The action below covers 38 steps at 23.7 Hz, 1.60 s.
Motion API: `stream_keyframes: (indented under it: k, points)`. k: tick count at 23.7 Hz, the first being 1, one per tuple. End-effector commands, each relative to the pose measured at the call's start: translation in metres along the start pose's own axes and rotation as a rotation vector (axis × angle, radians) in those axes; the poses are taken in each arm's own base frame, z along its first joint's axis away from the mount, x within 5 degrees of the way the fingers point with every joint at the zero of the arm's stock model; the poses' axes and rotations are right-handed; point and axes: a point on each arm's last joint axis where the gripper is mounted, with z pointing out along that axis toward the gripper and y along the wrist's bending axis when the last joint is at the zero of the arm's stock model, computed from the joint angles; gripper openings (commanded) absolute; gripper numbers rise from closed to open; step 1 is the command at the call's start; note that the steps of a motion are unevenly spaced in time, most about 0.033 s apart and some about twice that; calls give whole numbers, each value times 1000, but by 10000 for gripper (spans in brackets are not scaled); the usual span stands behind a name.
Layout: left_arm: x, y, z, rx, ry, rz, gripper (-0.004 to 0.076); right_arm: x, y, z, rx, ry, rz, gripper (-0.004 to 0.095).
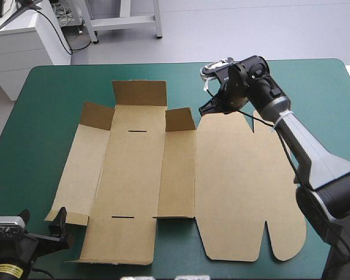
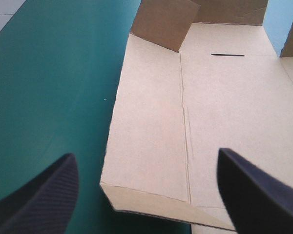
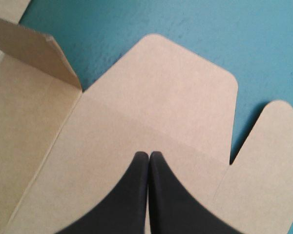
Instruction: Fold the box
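We see the brown box (image 1: 134, 175) lying as a cut sheet, spread mid-table on the teal-green cover (image 1: 46, 93). It is nearly all flat; only three flaps (image 1: 140, 92) along its far edge stand up. The left gripper (image 2: 146, 153) sits at the sheet's near left corner, its black fingers wide apart and holding nothing. The right gripper (image 3: 149, 153) is over the far rounded tab (image 3: 161, 97) of the lid, fingers pressed together to a point; we cannot tell whether they touch the board
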Motion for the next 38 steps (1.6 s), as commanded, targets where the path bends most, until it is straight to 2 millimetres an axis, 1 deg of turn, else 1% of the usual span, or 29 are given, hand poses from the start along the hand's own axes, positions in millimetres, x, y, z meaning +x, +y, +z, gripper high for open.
stream_keyframes:
  k: [1,3,4,6,8,9,10,11,13,15,16,17,18,19,20,21,22,23,24,25,26,27,29,32,33,34,36,38]
  points:
    - [-13,-1,-3,4,-85,-3,652,17,-5,-41,3,-146,24,-19]
    - [-13,-1,-3,14,-84,-14,651,38,-4,-42,0,-144,28,-19]
    - [-13,-1,-3,14,-84,-14,651,48,-4,-39,0,-132,34,-19]
    - [-13,-1,-2,7,-83,-7,652,70,-4,-42,-1,-144,45,-19]
    - [-16,0,-4,1,-83,0,652,90,-4,-51,-3,-169,50,-19]
    - [-25,-1,-7,-1,-91,2,652,108,-3,-58,-6,-188,57,-19]
    - [-33,-1,-8,-1,-93,5,652,118,-3,-62,-6,-193,57,-19]
    - [-54,-2,-7,-3,-87,36,651,137,-4,-70,-7,-205,57,-19]
    - [-77,-3,-4,-6,-59,72,651,153,-4,-79,-8,-220,66,-19]
    - [-102,-4,7,-8,3,110,651,167,-4,-88,-14,-236,78,-19]
    - [-125,-6,21,-7,93,163,652,181,-4,-99,-18,-268,83,-19]
    - [-142,-7,35,-4,195,191,652,192,-5,-112,-18,-304,86,-19]
    - [-149,-7,44,-1,245,189,652,198,-5,-118,-19,-320,90,-19]
    - [-162,-8,58,2,314,188,651,210,-5,-126,-15,-342,89,-19]
    - [-167,-8,67,1,349,190,651,217,-6,-128,-14,-345,90,-19]
    - [-171,-9,85,1,418,200,651,230,-5,-131,-16,-343,95,-19]
    - [-173,-9,97,7,457,206,652,238,-5,-130,-21,-338,104,-19]
    - [-171,-10,115,13,511,201,652,251,-4,-132,-31,-336,114,-19]
    - [-168,-10,124,22,542,194,652,258,-3,-132,-39,-337,119,-19]
    - [-160,-10,139,42,615,154,652,268,-2,-134,-53,-351,128,-19]
    - [-153,-4,152,59,677,75,652,276,0,-136,-73,-366,138,-19]
    - [-151,1,156,68,690,33,652,280,1,-139,-85,-379,145,-19]
    - [-148,18,164,116,698,-70,652,286,2,-145,-100,-408,152,-19]
    - [-140,51,169,186,698,-273,652,292,1,-153,-107,-450,156,-19]
    - [-135,62,172,205,701,-333,652,294,1,-155,-107,-462,156,-19]
    - [-126,80,177,204,708,-418,652,297,1,-158,-107,-478,155,-19]
    - [-117,93,184,178,733,-457,652,299,1,-160,-101,-485,144,-19]
    - [-110,98,191,189,758,-442,652,301,1,-162,-98,-497,128,-19]
